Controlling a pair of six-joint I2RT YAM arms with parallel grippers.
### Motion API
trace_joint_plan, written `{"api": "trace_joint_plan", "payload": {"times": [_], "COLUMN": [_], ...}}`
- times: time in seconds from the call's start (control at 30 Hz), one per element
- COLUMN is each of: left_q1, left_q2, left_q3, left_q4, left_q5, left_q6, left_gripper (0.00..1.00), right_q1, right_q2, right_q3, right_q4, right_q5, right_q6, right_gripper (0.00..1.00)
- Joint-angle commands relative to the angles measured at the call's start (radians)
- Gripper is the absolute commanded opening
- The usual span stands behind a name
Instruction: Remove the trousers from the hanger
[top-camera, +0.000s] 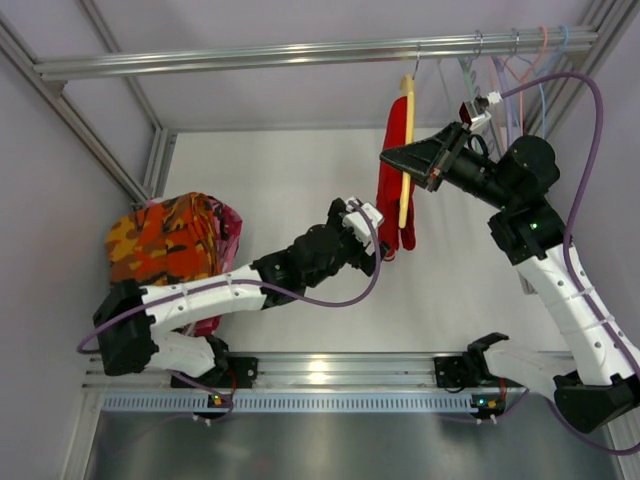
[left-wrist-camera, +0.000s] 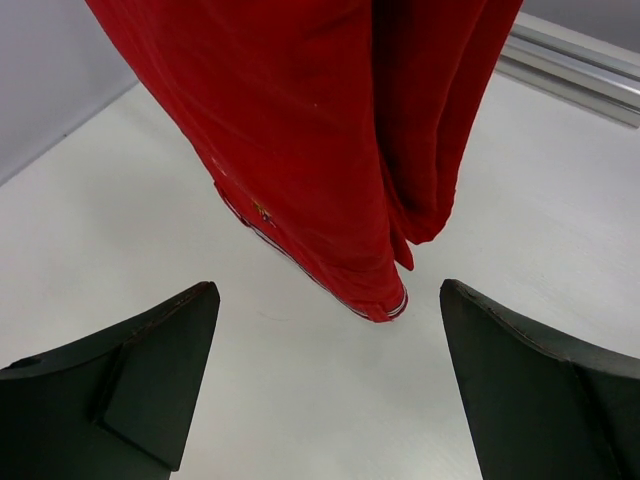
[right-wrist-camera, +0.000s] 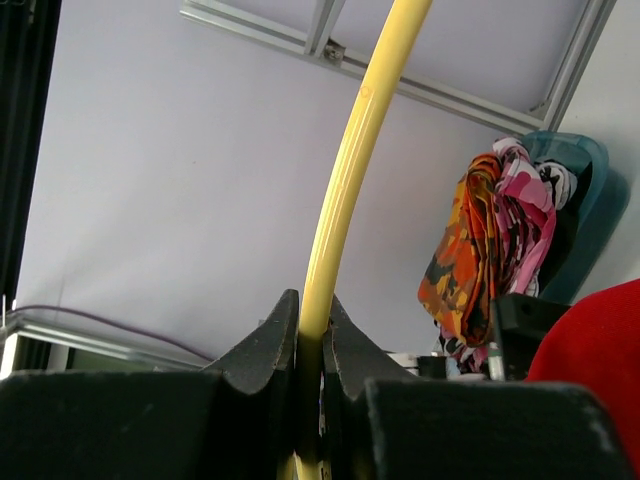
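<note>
Trousers, bright red soft fabric w/ thin white stripes near the hem, hang draped over a thin yellow plastic hanger. Its metal hook sits on the silver metal rail, toward the rail's right end. The right gripper has its two black fingers pressed together on the hanger's yellow arm, which runs up btwn them in the wrist view (red cloth shows at that view's lower right corner). The left gripper sits low beside the trousers' hem, fingers spread wide apart w/ nothing btwn them. The hem hangs just ahead of the gap, apart from both fingers. Below is the white table. At the table's left edge lies an orange camouflage-patterned cloth w/ a pink cloth touching its right side. More thin pale hangers hang at the rail's far right end.
</note>
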Motion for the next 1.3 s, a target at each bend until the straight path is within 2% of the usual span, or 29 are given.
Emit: {"api": "trace_joint_plan", "payload": {"times": [0.0, 0.23, 0.5, 0.83, 1.27], "left_q1": [-0.024, -0.040, -0.037, -0.001, 0.003], "left_q2": [0.060, 0.152, 0.168, 0.156, 0.088], "left_q3": [0.042, 0.060, 0.028, -0.009, -0.076], "left_q4": [0.137, 0.229, 0.321, 0.326, 0.324], "left_q5": [-0.083, -0.113, -0.184, -0.201, -0.098], "left_q6": [-0.105, -0.139, -0.125, -0.093, -0.042], "left_gripper": [0.98, 0.98, 0.98, 0.97, 0.98], "right_q1": [0.027, 0.031, 0.036, 0.034, 0.034], "right_q2": [-0.058, -0.050, -0.050, -0.041, -0.021], "right_q3": [0.045, 0.064, 0.077, 0.093, 0.113], "right_q4": [0.237, 0.246, 0.250, 0.250, 0.256], "right_q5": [0.039, 0.042, 0.043, 0.019, 0.001], "right_q6": [-0.048, -0.011, 0.027, 0.039, 0.035], "right_gripper": [0.00, 0.00, 0.00, 0.00, 0.00]}}
